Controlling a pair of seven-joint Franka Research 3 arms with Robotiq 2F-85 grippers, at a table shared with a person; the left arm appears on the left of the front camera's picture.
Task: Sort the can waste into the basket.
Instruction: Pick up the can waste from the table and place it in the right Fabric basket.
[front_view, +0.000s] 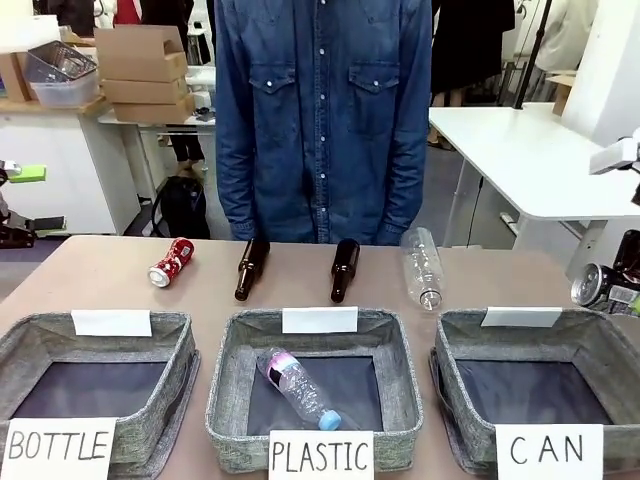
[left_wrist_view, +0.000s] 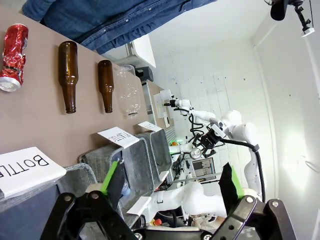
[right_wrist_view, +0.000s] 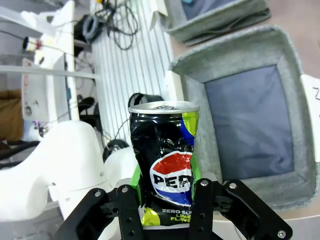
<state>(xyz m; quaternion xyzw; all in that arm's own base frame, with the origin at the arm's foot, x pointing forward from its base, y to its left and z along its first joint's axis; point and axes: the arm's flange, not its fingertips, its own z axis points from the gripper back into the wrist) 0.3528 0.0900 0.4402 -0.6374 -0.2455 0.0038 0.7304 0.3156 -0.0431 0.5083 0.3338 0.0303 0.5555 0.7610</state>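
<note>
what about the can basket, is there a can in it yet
No, the CAN basket is bare inside; the dark can is clamped in the right arm's fingers.

A dented red can (front_view: 171, 262) lies on its side at the desk's far left. A crumpled black Pepsi can (right_wrist_view: 167, 160) is held on its side between jaws, just past the far right corner of the grey fabric CAN basket (front_view: 452, 372).
</note>
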